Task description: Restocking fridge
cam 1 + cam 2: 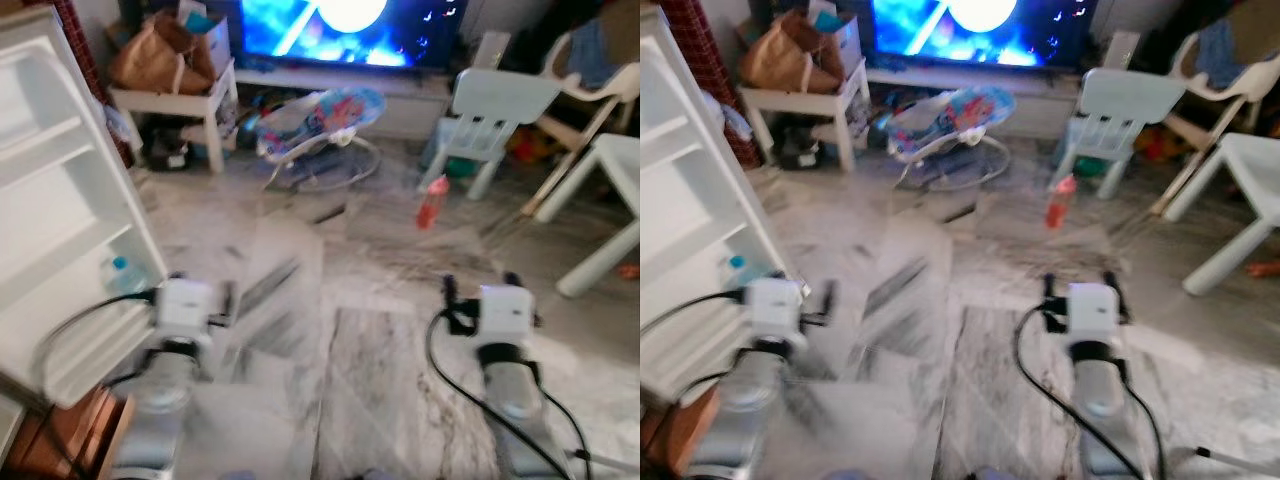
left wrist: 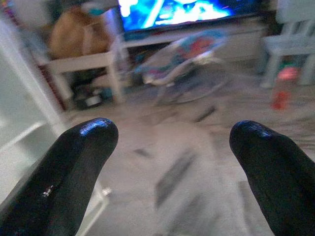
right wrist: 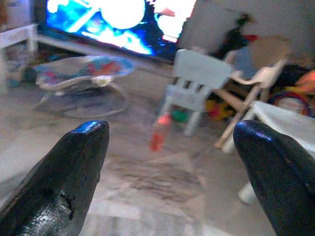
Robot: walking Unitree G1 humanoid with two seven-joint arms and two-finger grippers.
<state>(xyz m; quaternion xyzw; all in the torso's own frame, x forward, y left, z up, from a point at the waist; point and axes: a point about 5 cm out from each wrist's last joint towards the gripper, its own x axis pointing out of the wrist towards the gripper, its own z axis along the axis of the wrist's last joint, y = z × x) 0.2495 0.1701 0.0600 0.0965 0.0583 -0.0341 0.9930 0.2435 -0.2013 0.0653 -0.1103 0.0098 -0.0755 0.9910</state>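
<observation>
The views are blurred by motion. A red bottle [image 1: 432,200] stands on the marble floor ahead, in front of a pale blue child's chair; it also shows between the fingers [image 3: 86,147] in the right wrist view. The white fridge door [image 1: 60,200] stands open at my left, with a blue-capped bottle [image 1: 120,272] in its lower shelf. My left gripper [image 2: 172,132] is open and holds nothing, close beside the fridge door. My right gripper [image 3: 172,130] is open too and holds nothing, well short of the red bottle.
A pale blue child's chair [image 1: 495,110] and a white table [image 1: 615,190] stand at the right. A baby bouncer [image 1: 320,125] sits before the lit TV [image 1: 345,30]. A white side table [image 1: 175,105] with a brown bag is at the back left.
</observation>
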